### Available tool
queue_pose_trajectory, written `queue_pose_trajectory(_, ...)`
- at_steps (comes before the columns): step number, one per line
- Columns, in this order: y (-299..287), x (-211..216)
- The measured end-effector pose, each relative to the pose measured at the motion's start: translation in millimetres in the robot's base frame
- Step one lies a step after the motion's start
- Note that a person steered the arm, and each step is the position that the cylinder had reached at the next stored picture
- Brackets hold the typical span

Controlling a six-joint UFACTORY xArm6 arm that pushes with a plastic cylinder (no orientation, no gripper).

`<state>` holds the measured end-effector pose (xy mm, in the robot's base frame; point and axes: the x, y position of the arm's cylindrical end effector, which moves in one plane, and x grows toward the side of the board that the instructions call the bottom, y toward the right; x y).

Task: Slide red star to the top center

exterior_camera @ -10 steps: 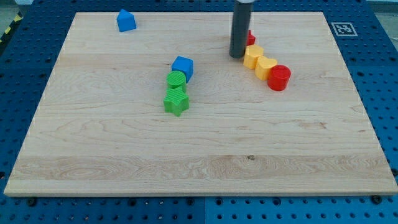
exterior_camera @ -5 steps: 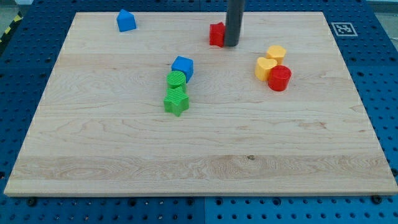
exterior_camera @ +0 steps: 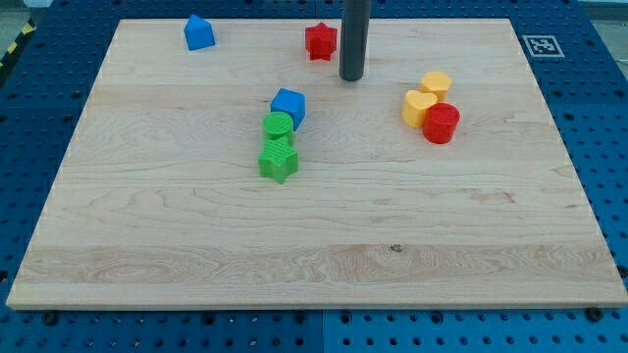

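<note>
**Red star sits near the top middle, my tip just beside it**

The red star (exterior_camera: 320, 41) lies flat on the wooden counter (exterior_camera: 314, 245), close to the view's top edge and about in the middle from side to side. My tip (exterior_camera: 352, 77) is just to the view's right of the star and a bit lower. There is a small gap between them, so they do not touch.

The tool is only a straight dark rod. It has no parts that open or close, so it is not holding anything. It is moving across the counter.

A blue block (exterior_camera: 199, 32) with a pointed top sits far off near the view's top left corner.

Near the middle of the counter, three blocks make a short line. A blue cube (exterior_camera: 288, 103) is at the top of the line. A green round block (exterior_camera: 279, 125) touches it just below. A green star (exterior_camera: 279, 159) comes next, touching the round one.

On the view's right there is another little group. Two yellow blocks, one (exterior_camera: 436, 83) higher and one (exterior_camera: 419, 106) lower to the left, sit close together. Their shapes are hard to make out. A red round block (exterior_camera: 442, 123) touches the lower yellow one.

A black and white square tag (exterior_camera: 541, 44) is on the top right corner.
</note>
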<state>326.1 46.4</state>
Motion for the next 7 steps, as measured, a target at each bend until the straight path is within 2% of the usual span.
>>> queue_pose_trajectory(3, -21.7, -2.4)
queue_pose_trajectory(5, -37.6, -48.4)
queue_pose_trajectory(7, -37.8, -74.9)
